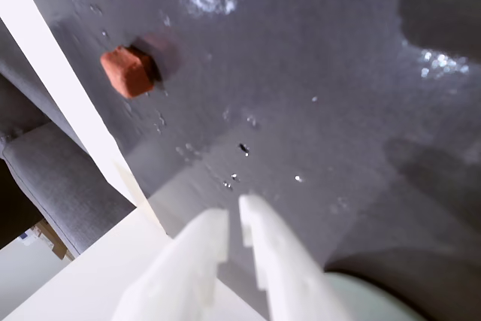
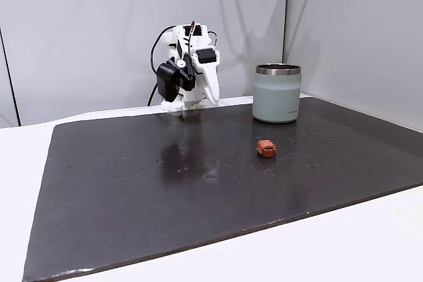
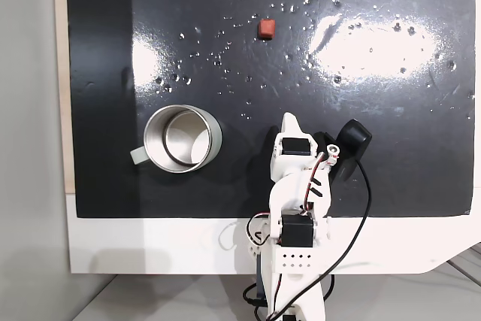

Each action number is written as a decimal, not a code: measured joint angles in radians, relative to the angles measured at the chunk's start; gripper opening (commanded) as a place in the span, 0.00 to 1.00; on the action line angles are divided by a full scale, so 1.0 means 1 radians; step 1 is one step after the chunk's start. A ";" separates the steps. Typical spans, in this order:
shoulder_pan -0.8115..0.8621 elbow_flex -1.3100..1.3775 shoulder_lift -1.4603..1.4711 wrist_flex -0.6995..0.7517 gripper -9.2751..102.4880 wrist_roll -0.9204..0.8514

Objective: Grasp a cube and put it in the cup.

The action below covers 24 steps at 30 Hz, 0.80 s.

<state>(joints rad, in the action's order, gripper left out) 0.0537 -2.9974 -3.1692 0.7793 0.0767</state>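
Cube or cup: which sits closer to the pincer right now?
The cup. In the top-down fixed view it stands beside the pincer; the cube lies farther out on the mat.

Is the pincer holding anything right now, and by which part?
Nothing is held. The pincer is nearly closed and empty, while the cube lies apart on the mat.

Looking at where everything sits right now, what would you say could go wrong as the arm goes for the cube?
The cube is small with rounded edges and lies on a glossy dark mat, so it may slip from the fingers or skid when touched.

The gripper, whose jaws stand almost together, is folded back near the arm's base, apart from the cube; it must open before descending or it may push the cube away.

The cup stands close beside the arm in a fixed view, so a swing could knock it.
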 measured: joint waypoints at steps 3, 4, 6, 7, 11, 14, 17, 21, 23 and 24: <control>-0.015 0.069 0.005 0.020 0.08 -0.006; -0.025 0.098 0.017 0.025 0.08 -0.008; -0.043 0.170 0.074 0.028 0.08 -0.008; -0.051 0.216 0.118 0.028 0.08 -0.008; -0.069 0.408 0.316 0.028 0.08 0.009; -0.087 0.557 0.486 0.028 0.08 0.029; -0.097 0.704 0.658 0.028 0.08 0.052; -0.097 0.874 0.857 0.043 0.08 0.061; -0.097 0.943 0.940 0.058 0.08 0.061; -0.097 0.977 0.976 0.069 0.08 0.061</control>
<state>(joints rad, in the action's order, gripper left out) -0.0430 -2.0203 -2.1936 0.8483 0.1381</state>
